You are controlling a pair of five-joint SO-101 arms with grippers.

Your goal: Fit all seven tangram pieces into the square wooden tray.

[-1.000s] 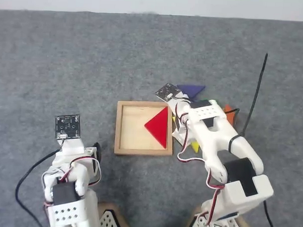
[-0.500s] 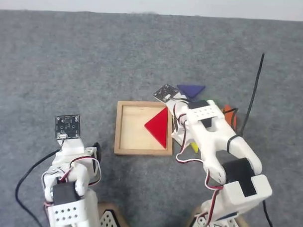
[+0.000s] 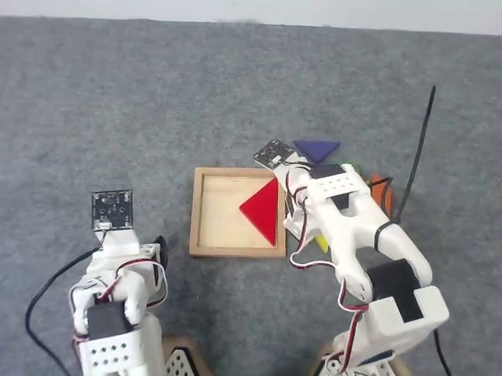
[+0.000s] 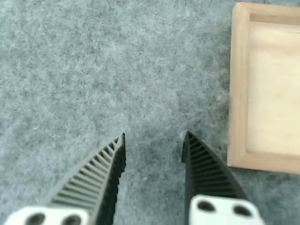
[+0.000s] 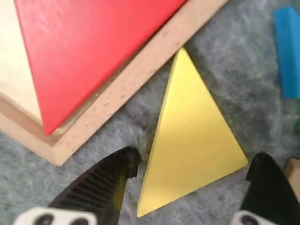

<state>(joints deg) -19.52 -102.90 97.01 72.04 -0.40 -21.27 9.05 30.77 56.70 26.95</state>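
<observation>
The square wooden tray [image 3: 202,213] lies mid-table with a red triangle [image 3: 264,209] in its right part. My right gripper [image 5: 197,176] is open, its fingers straddling a yellow triangle [image 5: 190,140] that lies flat on the carpet just outside the tray's rim [image 5: 140,75]; the red triangle [image 5: 89,42] sits inside. From above, the right arm [image 3: 341,208] covers most loose pieces; a purple triangle [image 3: 317,148], an orange piece [image 3: 381,191] and a yellow tip [image 3: 322,242] peek out. My left gripper [image 4: 152,145] is open over bare carpet beside the tray's left rim [image 4: 236,89].
A blue piece [image 5: 288,47] lies on the carpet beyond the yellow triangle. A black cable [image 3: 417,157] runs up the table to the right of the right arm. Grey carpet covers the whole table, with wide room left and far of the tray.
The right arm has shifted slightly toward the tray's right edge. The left arm has not moved.
</observation>
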